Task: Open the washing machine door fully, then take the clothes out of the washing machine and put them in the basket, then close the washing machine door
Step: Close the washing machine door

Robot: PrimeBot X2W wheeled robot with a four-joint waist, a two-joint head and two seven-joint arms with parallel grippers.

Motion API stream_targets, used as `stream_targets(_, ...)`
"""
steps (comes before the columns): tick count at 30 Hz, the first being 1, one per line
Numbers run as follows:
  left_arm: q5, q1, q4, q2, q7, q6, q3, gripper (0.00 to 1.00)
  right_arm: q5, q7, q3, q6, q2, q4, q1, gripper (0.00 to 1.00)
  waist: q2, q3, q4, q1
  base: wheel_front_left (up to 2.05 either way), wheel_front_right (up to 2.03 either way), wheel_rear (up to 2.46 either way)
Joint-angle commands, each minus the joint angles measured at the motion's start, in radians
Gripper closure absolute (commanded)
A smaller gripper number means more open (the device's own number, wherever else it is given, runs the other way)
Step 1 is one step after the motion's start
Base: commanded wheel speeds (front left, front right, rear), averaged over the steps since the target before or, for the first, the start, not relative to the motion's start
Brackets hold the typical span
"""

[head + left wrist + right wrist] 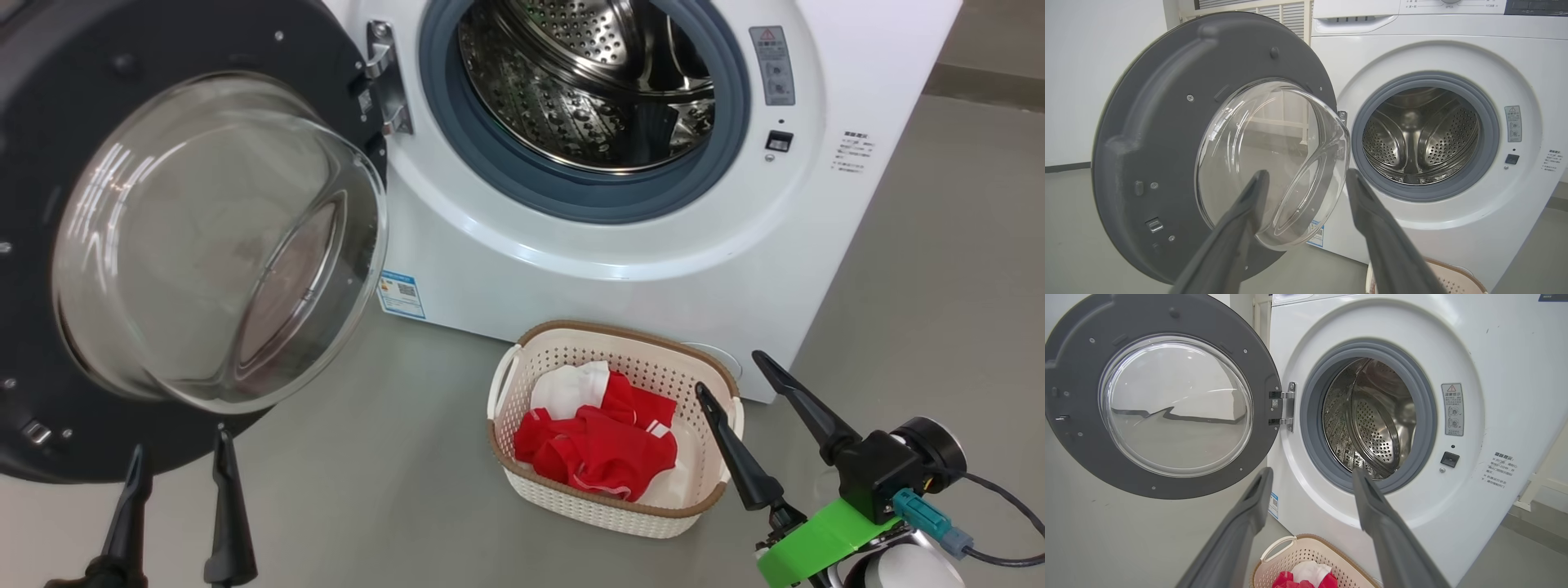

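The washing machine point(620, 269) stands ahead with its steel drum point(588, 82) showing bare metal. Its door point(49, 163) is swung wide to the left, the glass bowl point(212, 245) bulging toward me. On the floor in front sits the basket point(522, 474), holding red clothes point(604, 449) and a white garment point(563, 388). My left gripper point(181, 457) is open, low at the left, just below the door's rim. My right gripper point(731, 371) is open beside the basket's right end, holding nothing. The left wrist view faces the door point(1155, 134); the right wrist view faces the drum point(1372, 420) above the basket point(1306, 555).
Grey floor point(367, 490) spreads around the basket and to the machine's right. A white wall point(1094, 73) stands behind the open door. A dark cable point(1008, 506) trails from my right wrist at the lower right.
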Motion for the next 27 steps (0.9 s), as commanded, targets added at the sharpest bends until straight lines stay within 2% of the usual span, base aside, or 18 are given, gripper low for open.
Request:
stream_targets(1,0.014,-0.016,-0.031,0.016,0.002,0.008,0.038,0.0,-0.004,-0.006,0.02,0.003,-0.005,-0.022,-0.038,0.0,-0.0001,-0.005,0.007,0.0,0.0,0.0,0.0)
stream_targets(22,0.02,-0.008,-0.039,0.015,-0.017,0.042,0.044,0.0,-0.001,-0.006,0.029,0.003,-0.003,-0.019,-0.041,0.0,-0.0001,-0.007,0.014,0.0,0.0,0.0,0.0)
stream_targets(23,0.021,-0.009,-0.04,0.016,-0.02,0.045,0.046,0.29,-0.001,-0.006,0.029,0.003,-0.003,-0.018,-0.041,0.0,-0.0001,-0.007,0.013,0.0,0.0,0.0,0.0)
stream_targets(24,0.026,-0.013,-0.041,0.019,-0.024,0.05,0.05,0.73,-0.001,-0.006,0.027,0.003,-0.003,-0.016,-0.04,0.0,-0.0001,-0.006,0.012,0.0,0.0,0.0,0.0)
stream_targets(25,0.032,-0.017,-0.041,0.023,-0.027,0.056,0.054,1.0,-0.002,-0.006,0.026,0.003,-0.003,-0.014,-0.04,0.0,-0.0001,-0.006,0.011,0.0,0.0,0.0,0.0)
stream_targets(27,0.045,-0.036,-0.046,0.03,-0.039,0.07,0.067,1.0,-0.002,-0.006,0.025,0.003,-0.002,-0.011,-0.04,0.0,-0.0001,-0.006,0.009,0.0,0.0,0.0,0.0)
